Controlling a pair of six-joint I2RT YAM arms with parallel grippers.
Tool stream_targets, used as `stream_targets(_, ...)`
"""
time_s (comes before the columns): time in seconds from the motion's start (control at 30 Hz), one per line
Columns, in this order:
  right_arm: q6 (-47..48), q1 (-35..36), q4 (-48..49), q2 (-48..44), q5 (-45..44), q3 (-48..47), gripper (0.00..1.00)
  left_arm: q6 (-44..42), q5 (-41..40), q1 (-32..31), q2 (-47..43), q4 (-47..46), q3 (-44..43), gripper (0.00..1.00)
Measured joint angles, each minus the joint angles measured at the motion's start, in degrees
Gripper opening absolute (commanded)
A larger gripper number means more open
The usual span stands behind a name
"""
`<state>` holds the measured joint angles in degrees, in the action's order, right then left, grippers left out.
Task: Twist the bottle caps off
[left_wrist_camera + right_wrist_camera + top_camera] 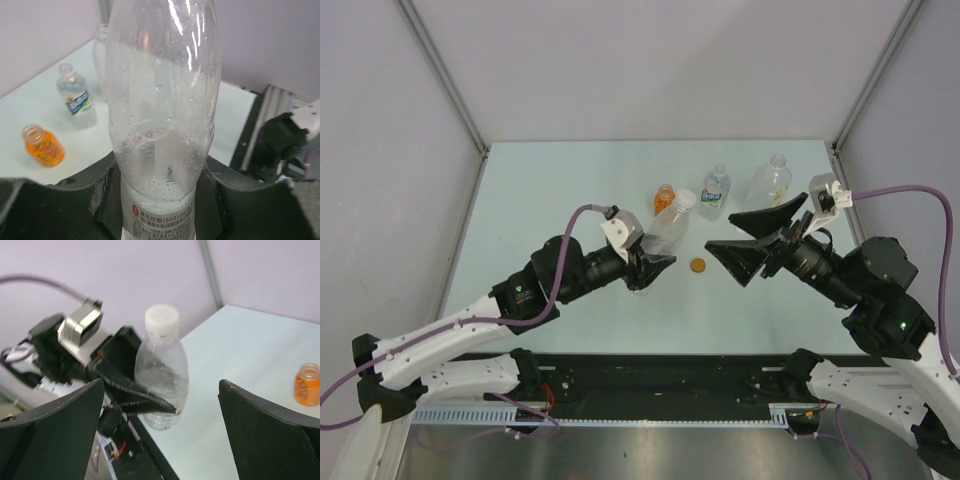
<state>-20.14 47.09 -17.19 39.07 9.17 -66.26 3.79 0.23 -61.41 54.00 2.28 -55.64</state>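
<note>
Top external view: the left end effector (655,262) is closed round the lower body of a clear bottle (667,230), whose white cap (686,198) is on. The bottle's base is clear of the worktop (540,200). The right end effector (722,232) is spread wide and holds nothing, just right of the bottle and short of the cap.

Right wrist view: the white cap (161,320) shows between the two parted fingers (55,435), midway across and high in the frame, so it is not aligned for a grasp.

Judged step: bring the right end effector onto the cap. To do this well, centre the cap between the fingers, line the wrist axis up with the neck, and close on the cap only. Then turn while the left grip resists; a hold on the thin wall would likely let the bottle buckle or spin.

An orange bottle (664,197) stands open, and an orange cap (697,265) lies apart from it. A blue-labelled bottle (715,192) and a large bottle (772,180) stand farther back. The worktop is pale green, smooth and matt, and plain grey walls (620,70) enclose it on three sides.
</note>
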Motion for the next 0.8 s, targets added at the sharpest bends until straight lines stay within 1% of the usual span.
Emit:
stream_targets(0.17,-4.37,0.48,1.86,0.63,-11.52,0.00,0.95,-1.99,-13.35,-4.52,1.55,0.48,1.53,0.00)
stream_targets(0.27,-6.36,0.81,2.25,2.14,-15.61,-0.09,0.92,-3.28,-19.39,-6.49,3.06,0.94,1.86,0.00)
stream_targets(0.37,-8.11,1.46,2.34,4.57,-18.40,-0.11,0.89,-4.26,-23.69,-7.98,4.57,1.40,1.92,0.00)
stream_targets(0.57,-9.86,3.69,2.54,8.50,-21.84,-0.11,0.89,-5.33,-28.79,-9.75,5.01,1.38,2.82,0.00)
stream_targets(0.8,-10.10,4.46,2.93,10.19,-22.99,-0.11,0.84,-5.38,-30.27,-10.16,5.01,1.22,2.84,0.00)
